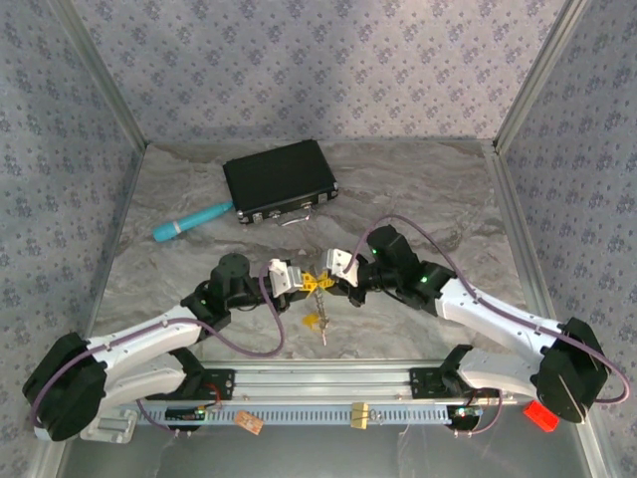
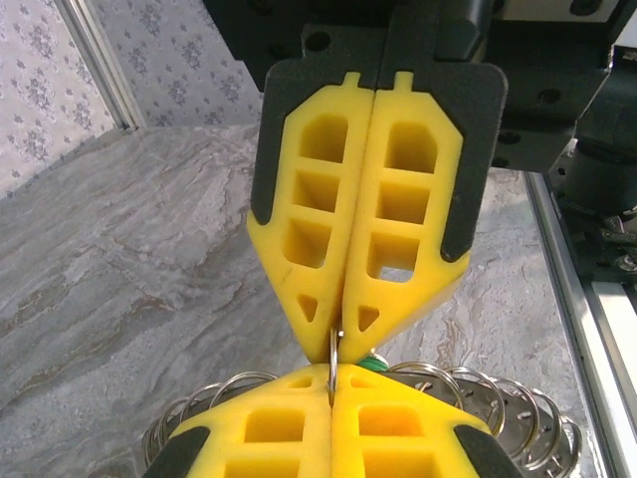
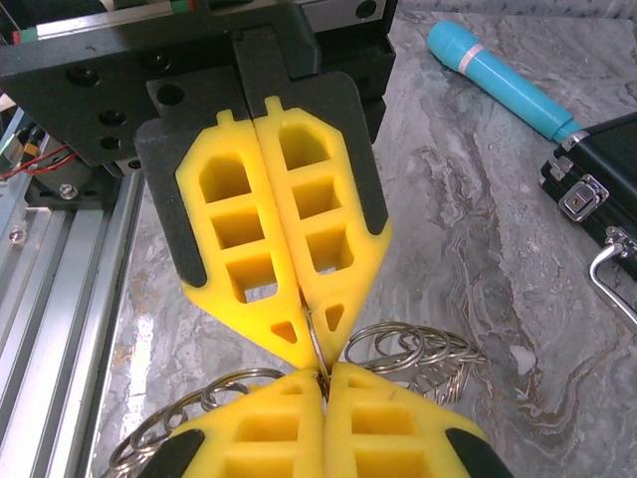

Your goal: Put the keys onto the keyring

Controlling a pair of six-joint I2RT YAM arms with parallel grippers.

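My two grippers meet tip to tip over the middle of the table. The left gripper [image 1: 304, 284] [image 2: 333, 386] is shut on a thin metal loop [image 2: 334, 354] that stands edge-on. The right gripper [image 1: 334, 282] [image 3: 323, 375] is shut on the same loop [image 3: 318, 339] from the opposite side. That loop belongs to the keyring [image 2: 518, 418], a long, narrow grey strip lined with many small split rings [image 3: 428, 349], which spreads below the fingertips. A green key head [image 2: 376, 363] peeks out beside the tips. Small keys [image 1: 320, 322] show below the grippers in the top view.
A black rectangular case [image 1: 280, 180] [image 3: 597, 189] lies at the back of the table, with a turquoise cylinder [image 1: 191, 222] [image 3: 503, 80] to its left. The metal rail [image 1: 328, 383] runs along the near edge. Patterned walls close in on both sides and the back.
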